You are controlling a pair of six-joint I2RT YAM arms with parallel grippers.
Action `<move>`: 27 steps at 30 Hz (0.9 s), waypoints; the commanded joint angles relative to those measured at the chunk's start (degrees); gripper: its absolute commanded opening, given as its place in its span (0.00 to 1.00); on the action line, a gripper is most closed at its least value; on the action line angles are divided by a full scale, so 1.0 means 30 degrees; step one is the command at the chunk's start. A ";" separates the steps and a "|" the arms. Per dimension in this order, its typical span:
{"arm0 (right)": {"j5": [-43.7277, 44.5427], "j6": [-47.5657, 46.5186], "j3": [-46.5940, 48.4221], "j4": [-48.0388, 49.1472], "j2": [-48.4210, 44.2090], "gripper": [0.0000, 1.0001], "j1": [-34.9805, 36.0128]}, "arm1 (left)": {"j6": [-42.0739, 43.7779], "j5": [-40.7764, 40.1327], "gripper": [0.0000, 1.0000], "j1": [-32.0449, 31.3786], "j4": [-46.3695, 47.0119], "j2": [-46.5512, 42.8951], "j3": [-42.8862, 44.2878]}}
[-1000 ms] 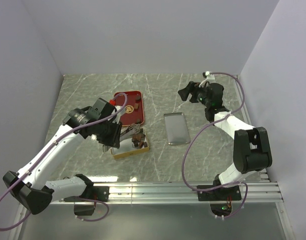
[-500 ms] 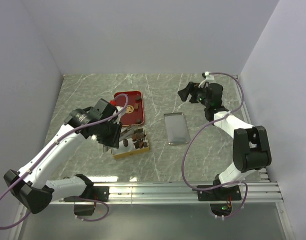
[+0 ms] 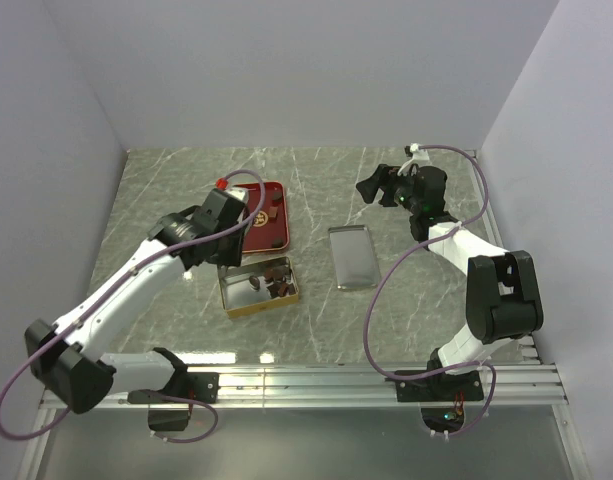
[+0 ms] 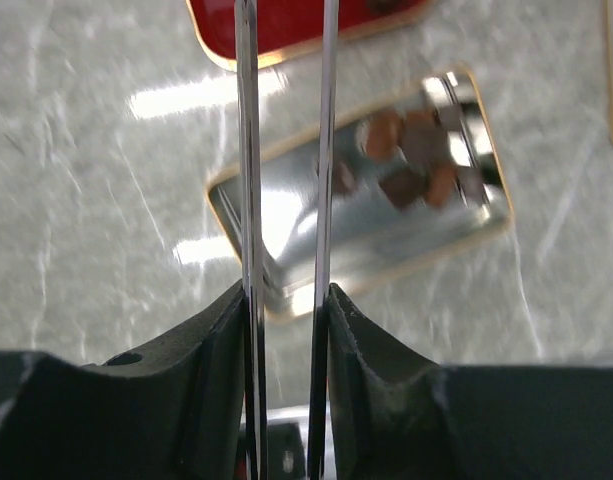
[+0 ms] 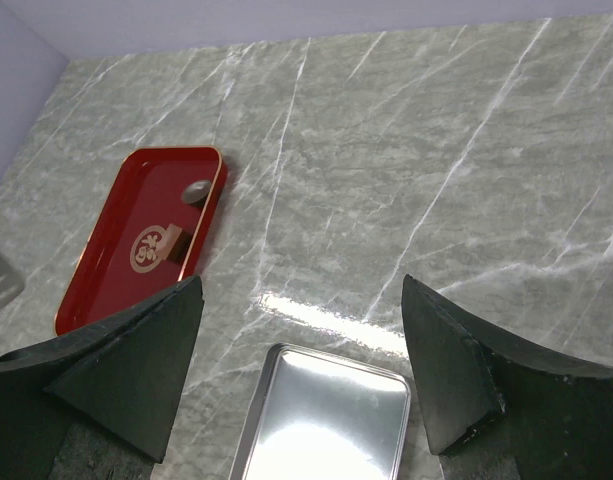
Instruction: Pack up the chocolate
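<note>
The chocolate lies mostly in the gold tin, its brown pieces clustered at the tin's right end. A couple more pieces sit on the red tray just behind the tin.

The left gripper hangs above the tin and the tray's near edge. Its thin blades stand a narrow gap apart with nothing visible between them, though the tips run out of frame.

A silver lid rests to the right on the marble table. The right gripper hovers beyond the lid, spread wide and empty.
</note>
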 commanded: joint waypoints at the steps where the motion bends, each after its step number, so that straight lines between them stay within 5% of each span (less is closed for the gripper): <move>1: -0.0334 0.0050 0.0970 0.0502 0.0048 0.87 -0.0202 | 0.0119 -0.2543 0.38 -0.0072 0.3711 0.1302 -0.0202; 5: -0.0247 -0.0007 0.0912 0.0502 0.0048 0.87 -0.0202 | 0.1146 -0.2544 0.38 -0.0072 0.6905 0.3321 0.1256; 14: -0.0217 -0.0008 0.0853 0.0443 -0.0010 0.87 -0.0231 | 0.2672 -0.2047 0.41 -0.0013 0.6823 0.8274 0.3928; 27: -0.0363 0.0080 0.0735 0.0619 -0.0098 0.87 -0.0290 | 0.1589 -0.1870 0.42 0.0016 0.6676 0.7809 0.2465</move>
